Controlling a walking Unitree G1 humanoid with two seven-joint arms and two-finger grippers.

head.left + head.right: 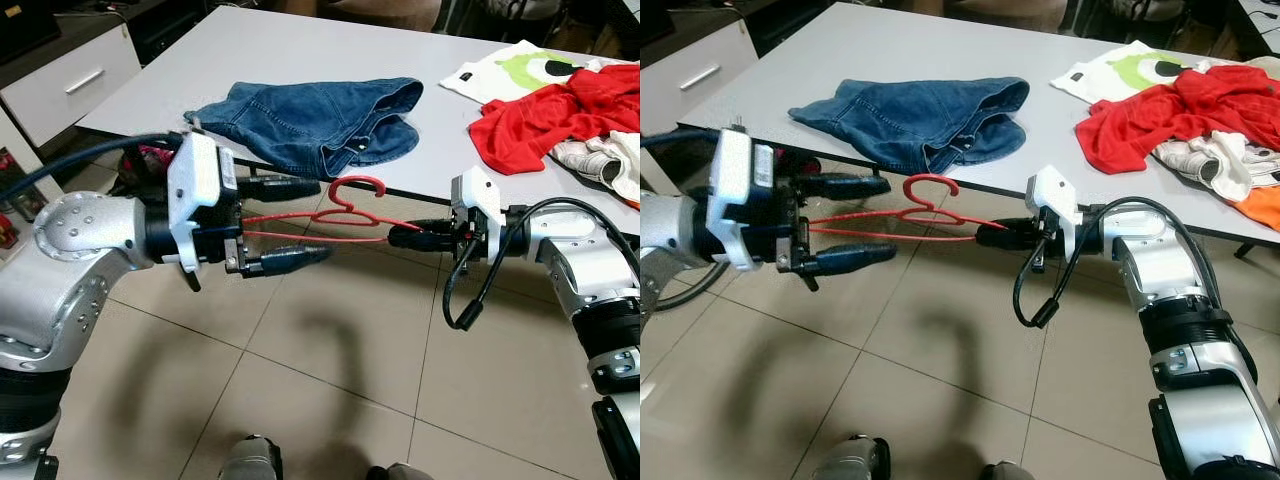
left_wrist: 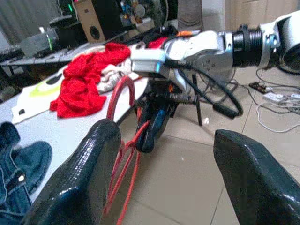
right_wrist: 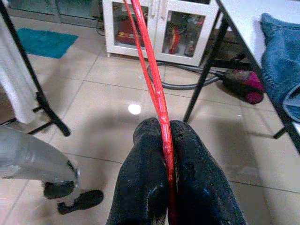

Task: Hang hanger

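A red wire hanger hangs level above the tiled floor, just in front of the table's near edge, hook pointing up. My right gripper is shut on its right end; the right wrist view shows the wire pinched between the black fingers. My left gripper is open, one finger above and one below the hanger's left end. In the left wrist view the red wire runs beside one finger without being clamped.
The grey table carries blue jeans, a red garment and a white shirt with a green print. A white drawer cabinet stands at the left. A table leg and a pink object sit under the table.
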